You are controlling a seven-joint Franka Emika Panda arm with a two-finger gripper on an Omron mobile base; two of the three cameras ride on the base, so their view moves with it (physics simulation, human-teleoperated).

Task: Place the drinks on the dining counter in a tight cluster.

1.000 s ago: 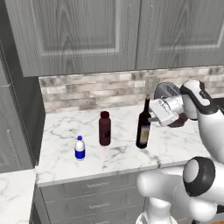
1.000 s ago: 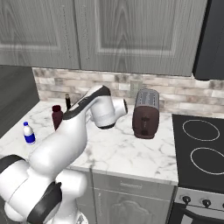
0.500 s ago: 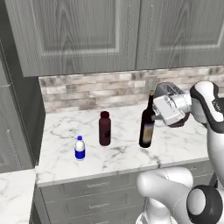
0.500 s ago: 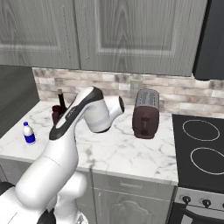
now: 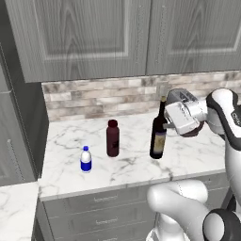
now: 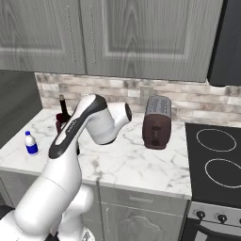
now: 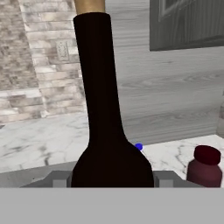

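Observation:
The tall dark wine bottle (image 5: 158, 134) is upright over the marble worktop (image 5: 132, 164), and my gripper (image 5: 164, 123) is shut on it at its shoulder. In the hand view the wine bottle (image 7: 105, 109) rises between the fingertips (image 7: 59, 179), close to the camera. The squat maroon bottle (image 5: 112, 138) stands to its left, apart from it, and the small water bottle (image 5: 85, 159) stands further left, nearer the front edge. From the right, the wine bottle's neck (image 6: 62, 101) and the water bottle (image 6: 31, 142) show past my arm. The dining counter is out of view.
A dark toaster (image 6: 156, 122) stands by the brick backsplash, with a black cooktop (image 6: 216, 157) to its right. Grey wall cabinets (image 5: 117, 33) hang over the worktop. A tall grey panel (image 5: 19, 117) closes the left end. A corner of another marble top (image 5: 14, 209) lies lower left.
My hand has shifted a little to the right with the wine bottle in it, widening the gap to the maroon bottle. The other two bottles have not moved.

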